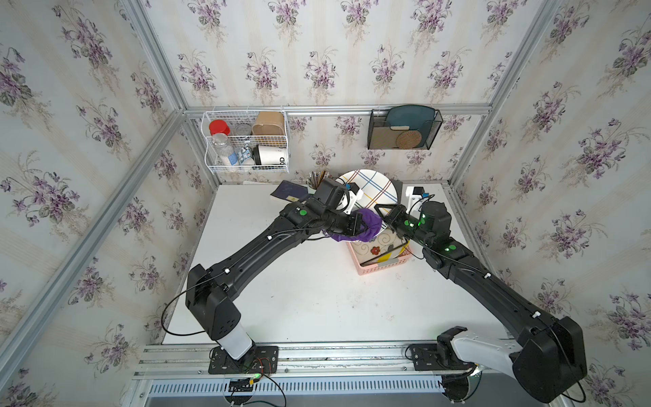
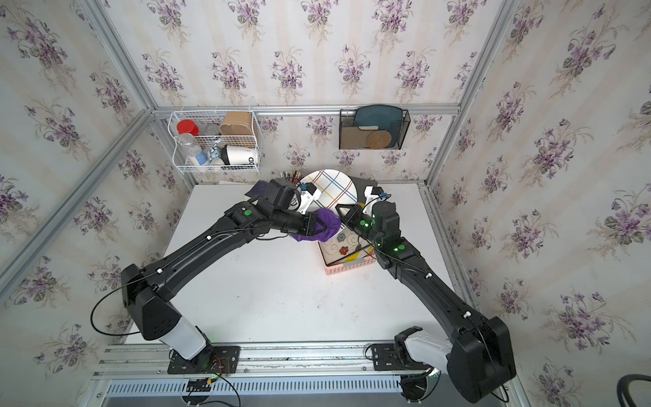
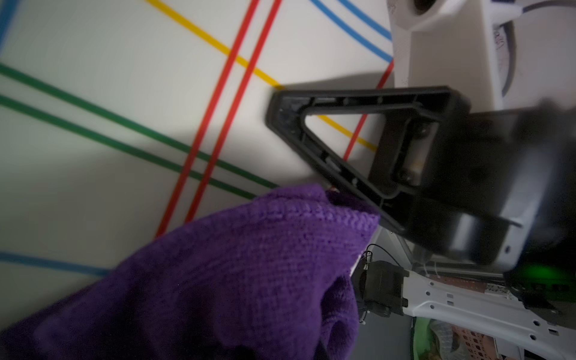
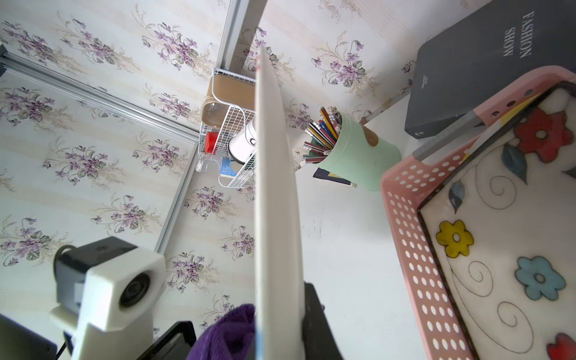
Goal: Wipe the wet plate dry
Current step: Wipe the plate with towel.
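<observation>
Both top views: the 2 arms meet at upper centre of the frame, over the far part of the white desk [image 1: 299,289].

Plate [image 1: 373,188]: round, white, crossed by red, blue, green and yellow lines. It is off the desk, standing nearly on edge just above the pink basket [image 1: 384,270], with its lined face turned toward the left arm.

Right claw [image 1: 379,208]: closed on the plate's lower right rim. The left wrist view shows 1 black triangular finger [image 3: 343,149] lying flat on the lined face. The right wrist view shows the plate [image 4: 276,202] edge-on, running up the middle of the frame from between the jaws.

Left claw [image 1: 360,225]: closed tight on a bunched purple cloth [image 1: 370,223]; its fingertips are buried in the fabric. The cloth [image 3: 233,280] touches the lined face at the lower part of the left wrist frame, just beside the right claw's finger.

Pink basket, right wrist view [image 4: 414,249]: perforated wall, holding a flowered tray [image 4: 498,233]. Behind it, at upper right of that frame, stand a green pencil cup [image 4: 358,156] and a dark book [image 4: 483,62].

Back wall, top views: a white wire basket [image 1: 246,141] at upper left of centre and a black mesh holder [image 1: 403,128] at upper right of centre.
</observation>
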Tool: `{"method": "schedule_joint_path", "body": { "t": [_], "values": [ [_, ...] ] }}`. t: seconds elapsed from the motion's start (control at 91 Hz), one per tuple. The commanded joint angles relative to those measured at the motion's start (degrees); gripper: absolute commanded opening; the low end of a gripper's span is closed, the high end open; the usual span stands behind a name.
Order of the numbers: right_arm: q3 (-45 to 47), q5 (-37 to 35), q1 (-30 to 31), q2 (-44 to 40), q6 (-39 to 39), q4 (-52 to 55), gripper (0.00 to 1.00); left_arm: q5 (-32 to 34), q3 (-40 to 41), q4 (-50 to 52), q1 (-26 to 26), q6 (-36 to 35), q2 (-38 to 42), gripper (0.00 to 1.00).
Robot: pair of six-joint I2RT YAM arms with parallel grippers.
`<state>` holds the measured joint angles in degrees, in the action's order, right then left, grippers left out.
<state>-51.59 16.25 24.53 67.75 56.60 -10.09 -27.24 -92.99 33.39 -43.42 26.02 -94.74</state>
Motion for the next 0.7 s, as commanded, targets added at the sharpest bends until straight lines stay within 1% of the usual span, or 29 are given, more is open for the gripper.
{"method": "schedule_joint_path", "body": {
  "t": [0.0,0.077,0.121,0.165,0.264,0.308,0.341,0.374,0.418,0.484,0.527,0.571,0.637,0.659,0.692],
  "values": [
    [-2.18,0.24,-0.53,-2.02,6.00,-16.74,0.00,2.39,2.29,3.48,1.57,0.24,2.56,0.00],
    [-1.21,-0.64,-0.74,-3.41,5.51,-16.84,0.00,7.90,5.73,1.50,5.04,0.88,6.22,0.00],
    [-1.03,0.81,-0.57,-3.37,5.05,-17.11,0.00,8.78,6.90,-0.01,6.91,1.61,7.16,0.00],
    [-1.35,2.74,0.19,-2.75,4.39,-16.93,0.00,7.50,7.14,-1.02,7.88,2.29,7.37,0.00],
    [-2.87,4.87,4.23,-0.84,2.08,-17.14,0.00,-0.34,4.32,-2.07,6.95,2.50,3.91,0.00],
    [-3.31,5.88,5.31,-0.30,1.31,-17.83,0.00,-1.65,2.02,0.80,6.79,1.68,2.45,0.00],
    [-3.38,6.36,5.57,-0.40,1.31,-18.22,0.00,-0.45,0.50,4.46,7.37,0.68,1.73,0.00],
    [-3.28,6.10,5.56,-1.14,1.10,-18.00,0.00,2.36,-0.51,7.47,8.85,0.17,1.67,0.00],
    [-2.54,3.65,5.44,-2.82,0.48,-17.35,0.00,5.75,-0.11,8.55,11.82,0.93,2.74,0.00],
    [-0.83,0.13,5.22,-5.83,-0.37,-17.03,0.00,6.36,3.38,5.03,17.76,2.74,5.33,0.00],
    [-0.26,0.29,5.26,-6.84,-1.67,-16.93,0.00,4.69,5.61,0.30,20.42,3.74,7.50,0.00],
    [-1.08,2.37,5.40,-6.33,-3.00,-16.18,0.00,1.63,6.04,-3.11,21.12,4.52,8.01,0.00],
    [-2.86,6.44,5.84,-3.95,-4.69,-15.81,0.00,-4.31,3.99,-5.17,19.25,5.28,6.29,0.00],
    [-3.59,7.22,7.87,-3.08,-5.10,-15.83,0.00,-5.74,2.76,-4.86,18.02,5.34,5.06,0.00],
    [-5.00,8.56,9.06,-1.80,-5.61,-16.05,0.00,-7.22,0.84,-3.75,16.62,4.75,3.63,0.00]
  ]
}}
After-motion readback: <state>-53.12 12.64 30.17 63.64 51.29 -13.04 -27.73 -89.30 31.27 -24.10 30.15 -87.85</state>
